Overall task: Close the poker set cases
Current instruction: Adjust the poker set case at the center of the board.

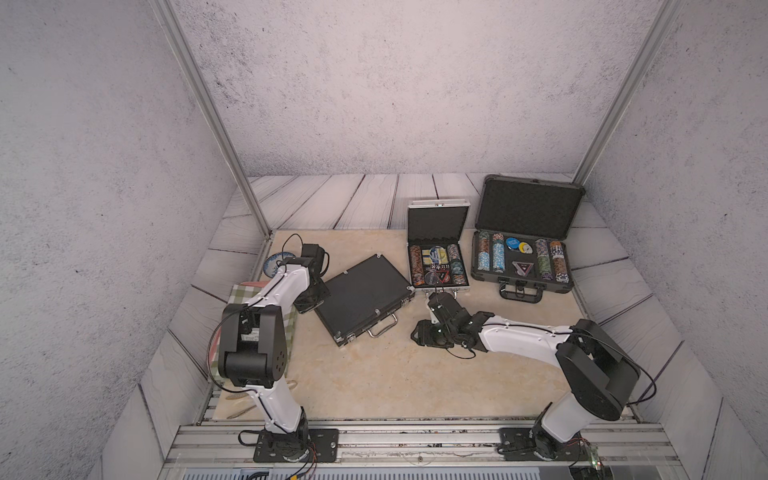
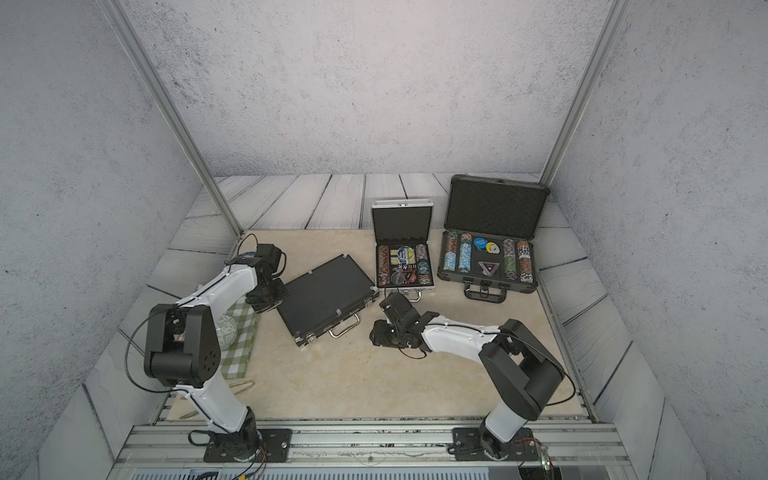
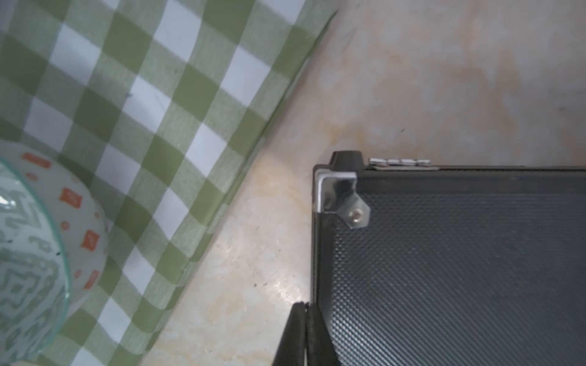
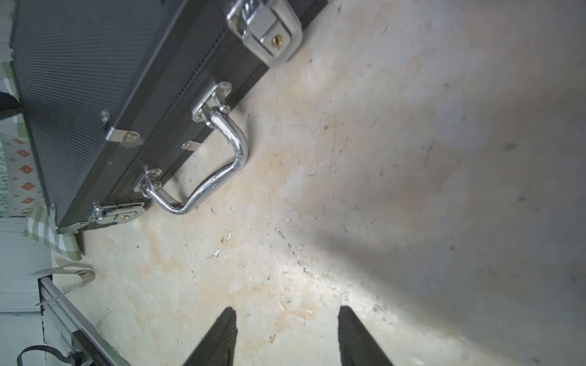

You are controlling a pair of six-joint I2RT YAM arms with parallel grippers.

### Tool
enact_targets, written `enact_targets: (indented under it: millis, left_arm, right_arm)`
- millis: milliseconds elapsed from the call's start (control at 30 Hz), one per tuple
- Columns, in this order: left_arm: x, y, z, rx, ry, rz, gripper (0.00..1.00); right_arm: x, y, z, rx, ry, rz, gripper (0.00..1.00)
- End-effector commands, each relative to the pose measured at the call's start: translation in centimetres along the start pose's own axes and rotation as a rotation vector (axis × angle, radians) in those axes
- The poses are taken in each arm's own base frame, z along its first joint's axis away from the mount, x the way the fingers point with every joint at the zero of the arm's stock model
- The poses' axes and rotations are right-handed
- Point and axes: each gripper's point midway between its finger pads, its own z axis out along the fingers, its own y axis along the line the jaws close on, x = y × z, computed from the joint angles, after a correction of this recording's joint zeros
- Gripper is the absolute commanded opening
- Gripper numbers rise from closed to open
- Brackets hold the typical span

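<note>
Lid on black case [image 1: 361, 297] down; left gripper [image 3: 305, 305] pinched shut, empty, beside its left edge, likely bracing it. Right gripper [image 4: 287, 309] spread, empty, probably readying for silver case [image 1: 437, 224].

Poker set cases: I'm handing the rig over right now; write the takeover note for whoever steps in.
Pincers: left pincer shut, empty, beside an edge of the black case; right pincer open, empty, over bare table near that case's handle.
Done: black case lid is down.
Left: silver case and dark-grey case, side by side at the back right, both lids standing open.
</note>
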Motion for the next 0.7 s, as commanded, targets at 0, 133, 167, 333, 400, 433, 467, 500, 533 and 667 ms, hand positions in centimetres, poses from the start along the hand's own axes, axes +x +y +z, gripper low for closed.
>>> enact_targets:
  millis: [0,133,167,333,400,433,467,500,533,667]
  left_arm:
    - [-2.4,-2.0,-2.8,0.064,-0.089,0.05,0.12]
    - [-2.5,-1.8,-5.9,0.071,-0.144,0.118,0.15]
    - [-2.1,-2.0,-6.5,0.089,-0.148,0.143,0.17]
    - [2.2,-3.9,-8.5,0.158,-0.116,0.281,0.22]
    - [4.7,-5.1,-9.1,0.175,-0.102,0.351,0.24]
    - [6.2,-5.9,-9.3,0.185,-0.095,0.39,0.25]
    - [7.3,-6.5,-9.5,0.192,-0.091,0.413,0.27]
    - [8.9,-7.5,-9.7,0.199,-0.086,0.448,0.29]
    - [10.3,-8.1,-9.6,0.195,-0.078,0.47,0.31]
    - [13.8,-10.5,-8.6,0.215,-0.059,0.492,0.39]
  right_arm:
    - [0.0,-1.1,-1.7,0.037,-0.007,-0.031,0.54]
    - [-0.7,-2.3,-2.4,0.056,-0.015,-0.016,0.54]
    - [-0.8,-2.5,-2.5,0.058,-0.016,-0.013,0.54]
    - [-1.4,-3.7,-3.1,0.074,-0.022,0.003,0.54]
    - [-1.7,-4.0,-3.4,0.084,-0.029,0.002,0.54]
    - [-1.8,-4.2,-3.7,0.09,-0.034,0.002,0.54]
    - [-1.9,-4.4,-3.8,0.095,-0.038,0.003,0.54]
    - [-2.1,-4.6,-4.0,0.098,-0.044,0.009,0.54]
    - [-2.2,-4.9,-4.1,0.101,-0.046,0.016,0.54]
    - [-2.7,-5.2,-4.8,0.103,-0.062,0.024,0.54]
